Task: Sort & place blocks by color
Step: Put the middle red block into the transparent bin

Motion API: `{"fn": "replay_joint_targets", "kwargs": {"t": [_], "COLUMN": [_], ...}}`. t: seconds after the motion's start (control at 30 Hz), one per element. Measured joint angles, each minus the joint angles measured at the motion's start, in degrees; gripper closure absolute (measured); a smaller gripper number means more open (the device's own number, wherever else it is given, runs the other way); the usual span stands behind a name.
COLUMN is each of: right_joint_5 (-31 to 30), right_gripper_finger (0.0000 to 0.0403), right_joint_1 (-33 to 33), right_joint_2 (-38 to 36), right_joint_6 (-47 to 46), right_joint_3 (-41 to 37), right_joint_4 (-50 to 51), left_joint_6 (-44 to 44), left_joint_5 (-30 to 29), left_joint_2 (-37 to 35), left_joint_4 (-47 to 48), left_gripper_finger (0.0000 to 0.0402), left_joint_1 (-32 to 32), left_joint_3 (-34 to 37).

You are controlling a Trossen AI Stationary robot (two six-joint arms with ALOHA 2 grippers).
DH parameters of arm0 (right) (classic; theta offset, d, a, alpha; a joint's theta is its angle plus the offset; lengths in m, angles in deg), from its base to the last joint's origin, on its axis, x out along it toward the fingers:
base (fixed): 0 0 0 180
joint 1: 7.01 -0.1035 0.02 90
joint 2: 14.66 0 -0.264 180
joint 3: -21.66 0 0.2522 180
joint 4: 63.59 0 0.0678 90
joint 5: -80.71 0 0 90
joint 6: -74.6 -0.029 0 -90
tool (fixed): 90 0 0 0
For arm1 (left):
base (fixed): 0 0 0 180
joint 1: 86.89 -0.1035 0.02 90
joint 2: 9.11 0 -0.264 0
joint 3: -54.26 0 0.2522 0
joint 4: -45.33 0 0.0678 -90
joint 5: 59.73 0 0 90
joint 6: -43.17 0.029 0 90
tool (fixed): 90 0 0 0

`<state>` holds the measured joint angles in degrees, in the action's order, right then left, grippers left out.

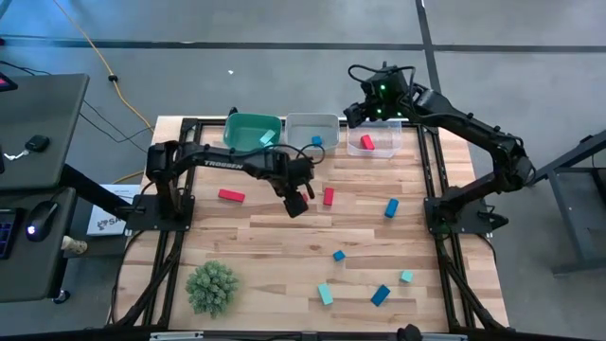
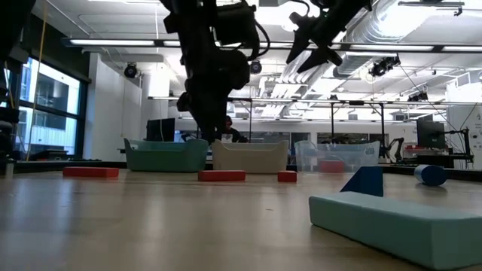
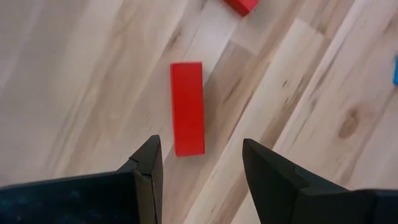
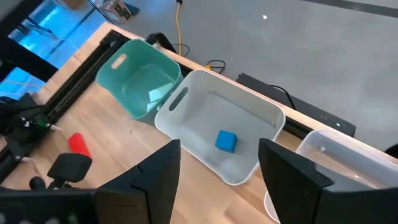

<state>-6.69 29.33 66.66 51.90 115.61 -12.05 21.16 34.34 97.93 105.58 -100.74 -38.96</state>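
The red bar is being lined up at twelve o'clock of the spread, empty left gripper; it is judged light and stiff, best pinched across its narrow sides. The right gripper is being held spread and empty above the bins.

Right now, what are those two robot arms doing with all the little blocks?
They're sorting blocks by color into three bins. The left gripper hangs open over a red bar-shaped block on the wooden table. The right gripper is open above the bins; the white plastic bin holds one small blue cube.
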Motion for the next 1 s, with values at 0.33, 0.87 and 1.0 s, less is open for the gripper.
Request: {"fn": "replay_joint_targets", "kwargs": {"t": [0.33, 0.87, 1.0], "right_joint_5": [-1.15, -1.43, -1.39], "right_gripper_finger": [0.0197, 0.0197, 0.0197], "right_joint_1": [0.0, 0.0, 0.0], "right_joint_2": [0.0, 0.0, 0.0], "right_joint_6": [0.0, -1.38, -1.36], "right_joint_3": [0.0, 0.0, 0.0], "right_joint_4": [0.65, 1.12, 1.98], "left_joint_6": [-1.88, -1.96, -1.77], "left_joint_5": [-0.48, -4.16, -7.97], "left_joint_2": [0.0, 6.6, 7.28], "left_joint_4": [-6.94, -8.09, -8.13], "left_gripper_finger": [0.0257, 0.0257, 0.0259], "left_joint_1": [0.0, 2.67, 3.23], "left_joint_3": [5.52, 5.85, 5.81]}}
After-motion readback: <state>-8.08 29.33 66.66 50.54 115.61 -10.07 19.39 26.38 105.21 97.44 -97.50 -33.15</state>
